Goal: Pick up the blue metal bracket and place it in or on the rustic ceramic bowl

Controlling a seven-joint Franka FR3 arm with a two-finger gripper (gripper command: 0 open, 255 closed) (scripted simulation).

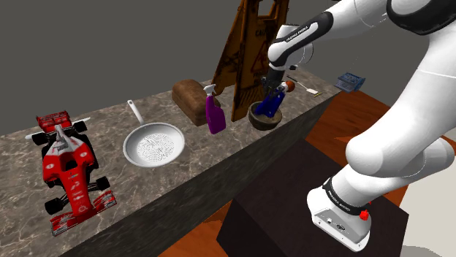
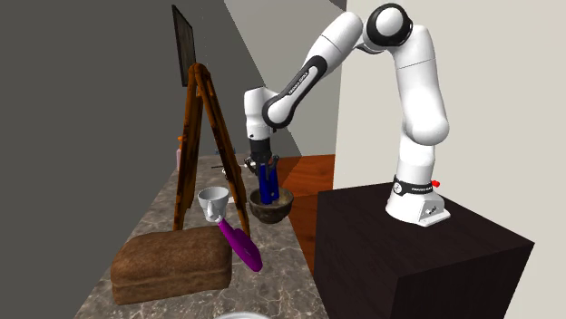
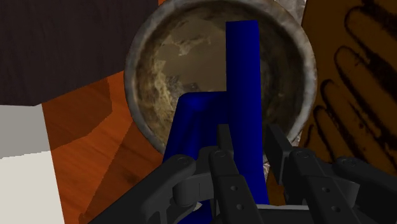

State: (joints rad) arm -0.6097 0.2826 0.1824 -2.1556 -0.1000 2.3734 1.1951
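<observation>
1. Blue bracket (image 3: 242,95): clamped betw. the two black fingers of the gripper (image 3: 249,137), hanging long side down, right over the bowl's mouth. Held upright so the narrow end goes in first, I'd judge.
2. Claw: closed on the bracket, one finger each side of the flat strip; not let go yet.
3. Bowl (image 3: 130,70): brown, mottled glaze, nothing else inside. In the second exterior view the bracket's low end sits at about rim level; can't tell if it touches the inside.
4. Bowl stands near the counter (image 1: 219,150) edge on the side of the stand (image 1: 285,208), so the arm reaches it w/o crossing other stuff.
5. Beside the bowl: wooden A-frame sign (image 1: 245,51) behind it, purple spray bottle (image 1: 215,113) toward the shoulder view's left. Both are near, so a straight-down approach makes sense.
6. Further off: brown loaf (image 1: 191,98), white pan (image 1: 153,144), red race car (image 1: 69,168). All well apart, no part in this.
7. Stage, as I read it: carry done, release pending. Next move needs the fingers opened, maybe after lowering a bit. Risk: the tall bracket tips over the rim once freed.
</observation>
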